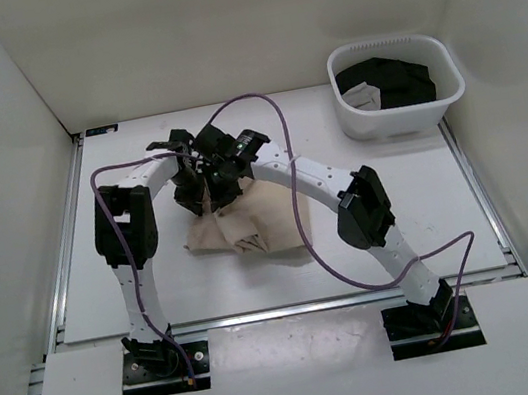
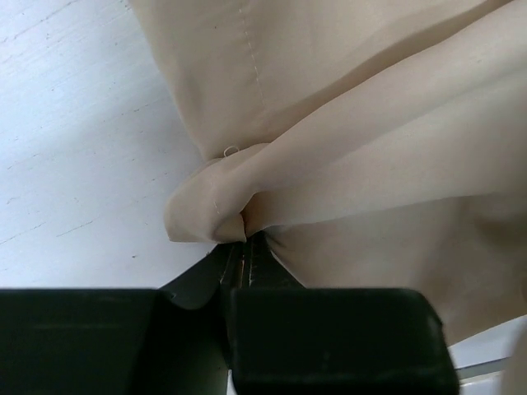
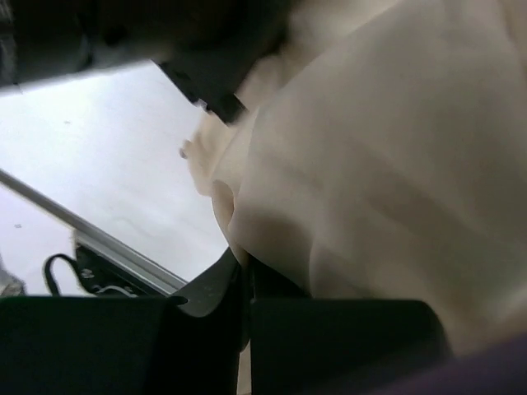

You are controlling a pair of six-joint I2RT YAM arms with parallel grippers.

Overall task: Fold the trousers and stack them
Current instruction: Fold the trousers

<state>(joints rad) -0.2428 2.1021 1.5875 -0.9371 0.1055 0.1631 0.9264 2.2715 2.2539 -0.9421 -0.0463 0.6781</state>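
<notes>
Locate one pair of trousers on the table. It lies as a single crumpled beige heap near the middle of the table, slightly left of centre, directly below the two wrists. Most of the cloth rests on the surface. One part rises toward the claws.

Note two arms, one claw on each. The left arm and the right arm both bend inward, and their wrists meet close together above the far edge of the heap.

Check the left claw. Its two fingers are pressed together and pinch one rounded fold of the trousers. The left wrist view shows one stitched seam running down the cloth above that fold, with bare table to the left.

Check the right claw. Its two fingers are likewise pressed together on a bunched fold of the same cloth. In the right wrist view a dark, blurred part of the other arm shows at the upper left, next to the cloth.

Observe one white basket at the far right corner of the table, well apart from the trousers. It holds black clothes with a white patch showing. You cannot count the pieces from this view.
</notes>
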